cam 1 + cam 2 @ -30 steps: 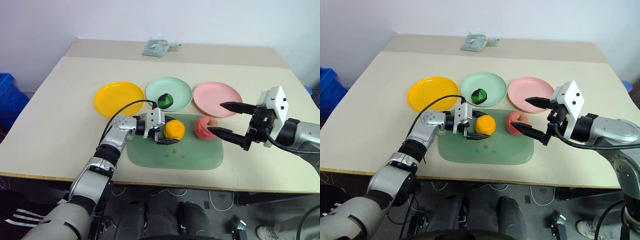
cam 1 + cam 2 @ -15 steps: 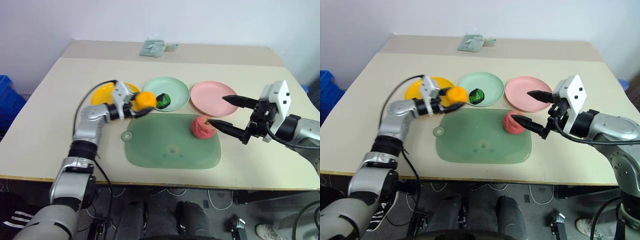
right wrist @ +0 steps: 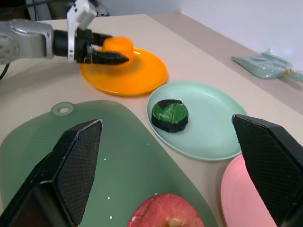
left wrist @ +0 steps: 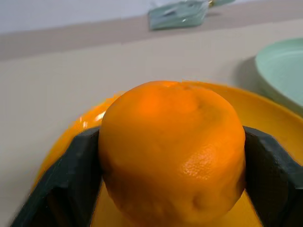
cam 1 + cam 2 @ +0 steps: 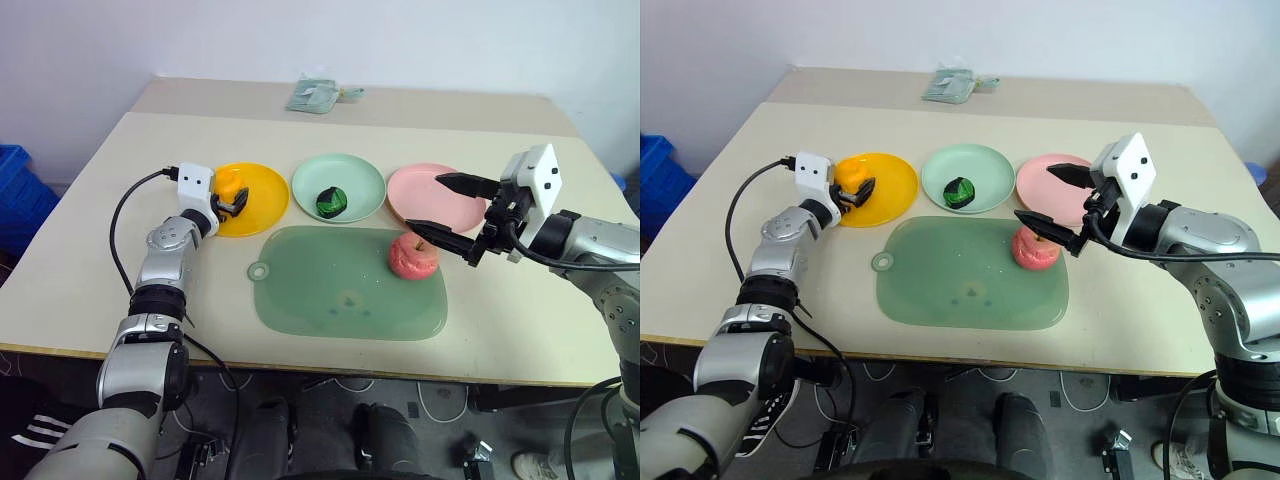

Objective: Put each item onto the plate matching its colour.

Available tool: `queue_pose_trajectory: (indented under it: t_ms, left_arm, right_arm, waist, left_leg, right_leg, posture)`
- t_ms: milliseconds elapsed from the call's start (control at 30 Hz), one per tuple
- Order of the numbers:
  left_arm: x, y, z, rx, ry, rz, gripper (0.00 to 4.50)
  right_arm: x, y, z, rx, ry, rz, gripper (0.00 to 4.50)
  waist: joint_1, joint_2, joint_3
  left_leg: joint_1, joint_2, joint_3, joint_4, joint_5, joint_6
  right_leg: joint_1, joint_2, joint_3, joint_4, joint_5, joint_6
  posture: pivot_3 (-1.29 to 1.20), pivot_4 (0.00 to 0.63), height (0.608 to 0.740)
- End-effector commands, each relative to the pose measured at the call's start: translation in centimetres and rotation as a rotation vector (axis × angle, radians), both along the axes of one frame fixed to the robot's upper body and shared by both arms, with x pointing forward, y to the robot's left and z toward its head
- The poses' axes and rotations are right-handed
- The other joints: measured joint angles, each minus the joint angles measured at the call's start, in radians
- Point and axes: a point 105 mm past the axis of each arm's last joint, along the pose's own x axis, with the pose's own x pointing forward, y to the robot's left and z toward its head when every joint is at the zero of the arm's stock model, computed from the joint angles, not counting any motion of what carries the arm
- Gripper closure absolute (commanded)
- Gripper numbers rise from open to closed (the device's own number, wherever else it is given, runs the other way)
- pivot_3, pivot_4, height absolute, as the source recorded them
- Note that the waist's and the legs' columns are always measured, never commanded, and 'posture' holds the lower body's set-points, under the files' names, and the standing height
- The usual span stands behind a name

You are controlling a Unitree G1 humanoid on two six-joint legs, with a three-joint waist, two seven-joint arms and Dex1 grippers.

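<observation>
Left pincer (image 5: 232, 199) flanks the round orange fruit (image 4: 171, 153) over the yellow plate (image 5: 262, 190), grip uncertain.

orange fruit (image 5: 229, 186) on left plate (image 5: 262, 203) | apple (image 5: 411, 257) on mat (image 5: 330, 300)

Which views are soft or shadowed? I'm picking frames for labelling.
Left wrist view: orange fruit sharp, the packet behind soft. Right wrist view: finger blurred, green-and-black ball crisp. Left eye view: even light, faint shadow under the apple.
</observation>
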Motion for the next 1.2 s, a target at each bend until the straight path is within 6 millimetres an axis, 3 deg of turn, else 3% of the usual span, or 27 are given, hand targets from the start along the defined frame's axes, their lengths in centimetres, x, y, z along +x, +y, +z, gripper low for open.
queue_pose_trajectory:
  t_ms: [33,200,300,367,433,533,633,900,1200]
  left_arm:
    - [0.2,0.7,3.2,-0.004,-0.115,0.005,0.02]
    - [-0.6,-0.2,5.4,-0.043,-0.170,-0.123,0.02]
    - [-2.9,-2.2,8.7,-0.075,-0.249,-0.380,0.02]
    - [-5.0,-3.3,9.7,-0.050,-0.260,-0.546,0.02]
    - [-6.8,-4.1,9.6,-0.044,-0.207,-0.692,0.02]
    - [-10.7,-5.9,7.7,0.023,-0.079,-0.948,0.02]
    - [-12.6,-6.4,6.3,0.066,-0.008,-1.052,0.02]
    - [-12.9,-6.4,5.6,0.109,0.005,-1.069,0.02]
    - [-12.8,-6.4,5.9,0.094,-0.001,-1.050,0.02]
  right_arm:
    - [-0.4,0.0,1.0,-0.006,-0.052,0.008,0.00]
    - [-0.4,-0.2,0.9,-0.011,-0.055,-0.006,0.00]
    - [-0.5,-0.3,0.7,-0.008,-0.042,-0.007,0.00]
    - [-0.4,-0.3,0.4,-0.013,-0.024,-0.012,0.00]
    - [-0.3,-0.5,-0.4,-0.033,0.011,-0.023,0.00]
    - [0.8,-1.4,-2.6,-0.063,0.105,-0.094,0.00]
    - [0.9,-0.9,-3.2,-0.023,0.166,-0.086,0.00]
    - [1.7,-0.3,-6.2,-0.070,0.234,-0.101,0.00]
    - [3.6,-0.9,-6.8,-0.075,0.192,-0.171,0.00]
  waist:
    - [0.000,0.000,0.000]
    - [0.000,0.000,0.000]
    - [-0.001,0.000,0.000]
    - [-0.003,0.000,0.000]
    - [-0.010,0.001,0.000]
    - [-0.026,0.001,0.000]
    - [-0.027,0.002,0.000]
    - [-0.026,0.002,0.000]
    - [-0.026,0.002,0.001]
  left_leg:
    - [0.000,0.000,0.000,0.000,0.000,0.000]
    - [0.000,0.000,0.000,0.000,0.000,0.000]
    - [0.000,0.000,0.000,0.000,0.000,0.000]
    - [0.000,0.000,0.000,0.000,0.000,0.000]
    - [0.000,0.000,0.001,-0.001,0.000,0.000]
    - [0.001,0.001,0.000,-0.002,0.000,0.000]
    - [0.002,0.001,0.002,-0.002,0.000,-0.001]
    - [0.002,0.002,0.001,-0.001,0.002,-0.002]
    - [0.002,0.002,0.002,-0.002,0.002,-0.002]
  right_leg:
    - [0.000,0.000,0.000,0.000,0.000,0.000]
    - [0.000,0.000,0.000,0.000,0.000,0.000]
    - [0.000,0.000,0.000,0.000,0.000,0.000]
    - [0.000,0.000,0.000,-0.001,0.000,-0.001]
    - [0.000,0.000,0.000,-0.001,0.000,-0.001]
    - [0.000,0.000,0.001,-0.001,-0.002,-0.004]
    - [0.000,0.000,0.002,-0.001,-0.002,-0.005]
    - [0.000,0.001,0.002,-0.001,-0.003,-0.009]
    - [0.000,0.001,0.002,-0.001,-0.003,-0.008]
  posture:
    - [0.00,0.150,0.740]
    - [0.00,0.150,0.740]
    - [0.00,0.150,0.740]
    - [0.00,0.150,0.740]
    - [0.00,0.150,0.740]
    - [0.00,0.150,0.740]
    - [0.00,0.150,0.740]
    - [0.00,0.150,0.740]
    - [0.00,0.150,0.740]
